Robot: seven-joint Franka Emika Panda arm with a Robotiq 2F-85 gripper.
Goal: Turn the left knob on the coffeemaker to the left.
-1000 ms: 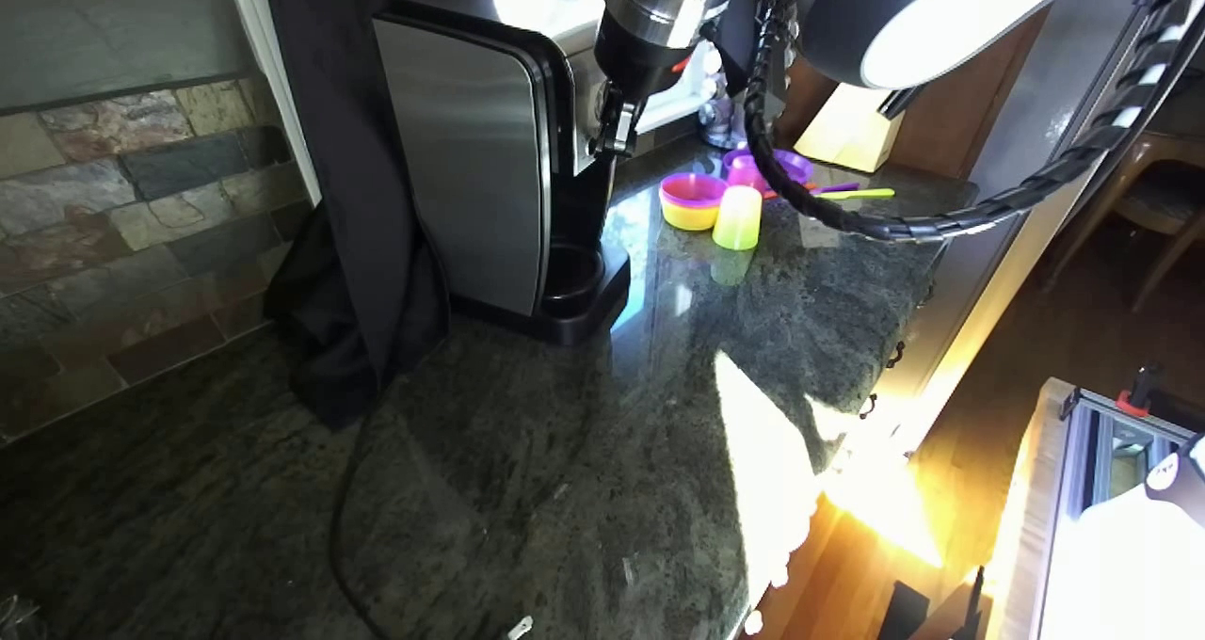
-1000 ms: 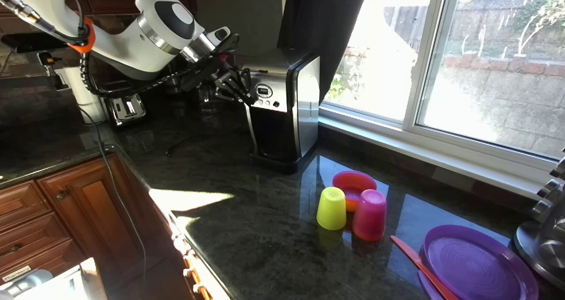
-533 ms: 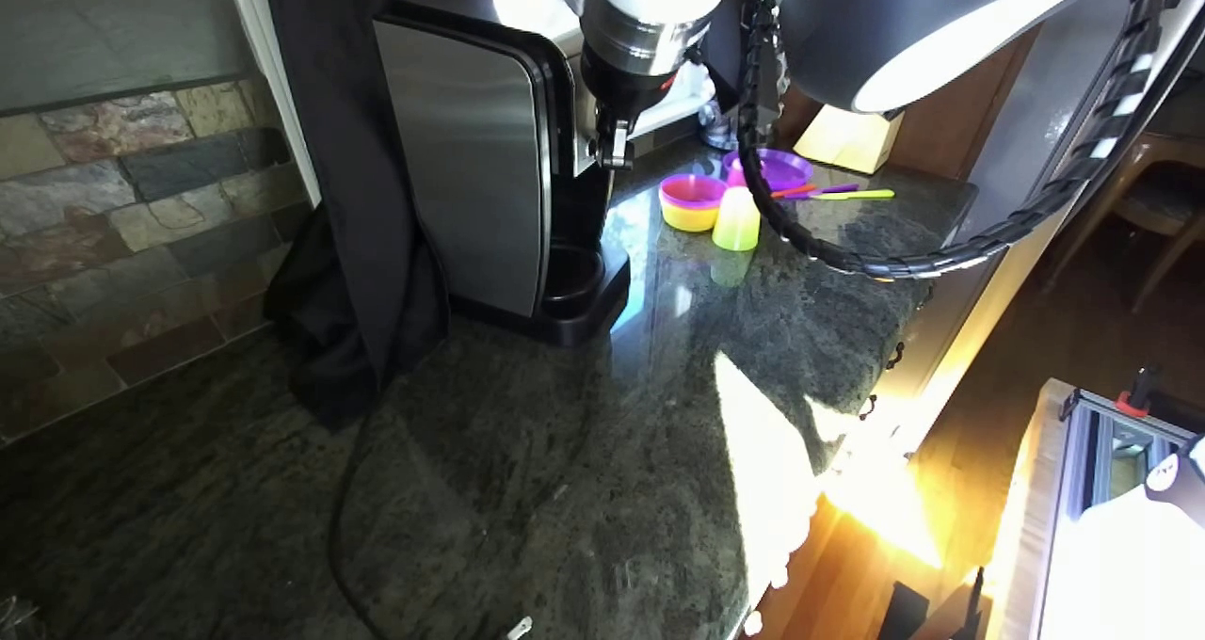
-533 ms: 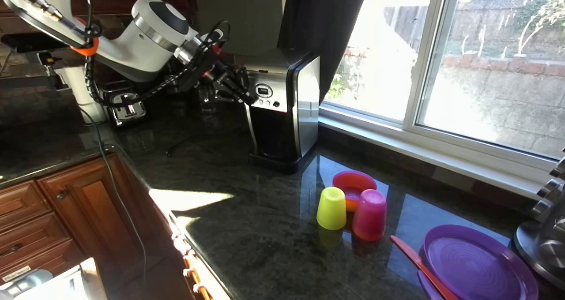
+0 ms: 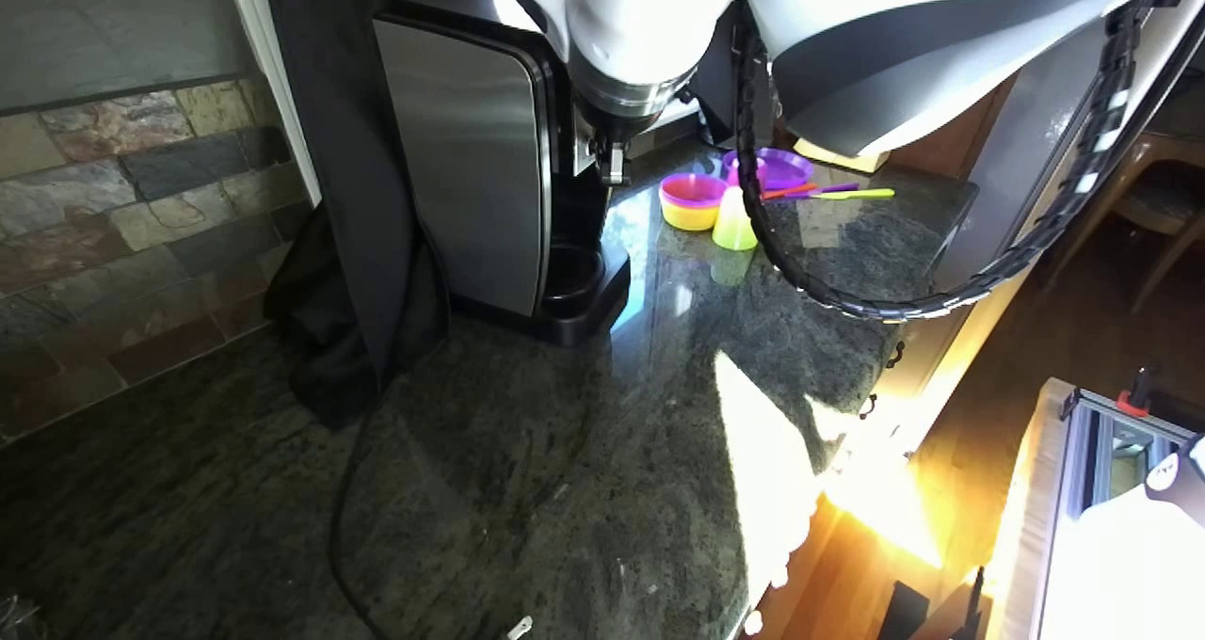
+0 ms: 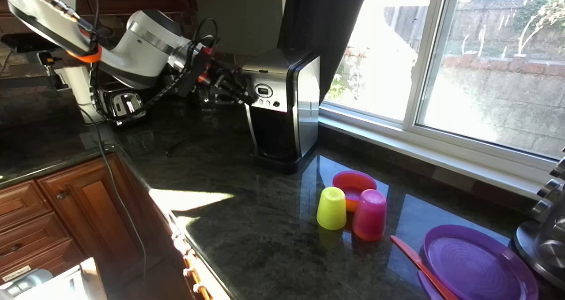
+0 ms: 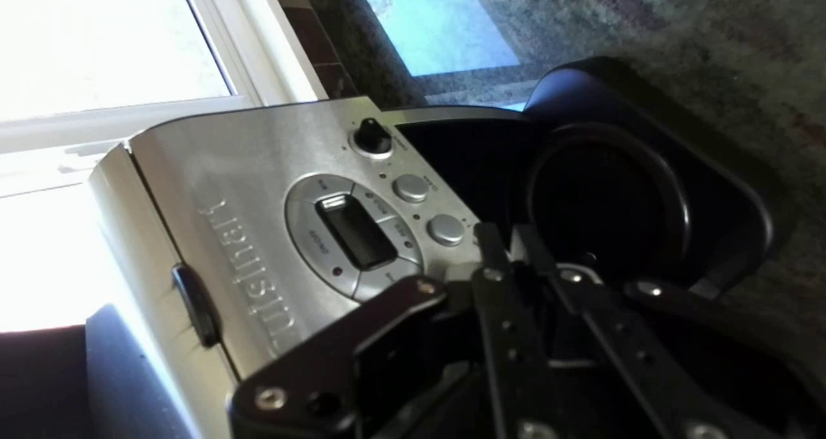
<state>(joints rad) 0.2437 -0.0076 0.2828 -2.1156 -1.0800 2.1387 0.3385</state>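
In an exterior view the coffeemaker [image 6: 282, 110] stands at three o'clock of my gripper [image 7: 508, 236], narrow-set and probably hiding the left knob; whether gripped, I can't tell. I'd pinch squarely, then twist anticlockwise.

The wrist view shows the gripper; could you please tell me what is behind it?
Behind the gripper are the silver front panel and dark opening of the coffeemaker. It covers one panel corner, so the left knob cannot be made out.

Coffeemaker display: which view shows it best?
Wrist view: the display is largest there, unobstructed. In an exterior view the display is small but visible; in an exterior view facing the coffeemaker's steel side, it's hidden.
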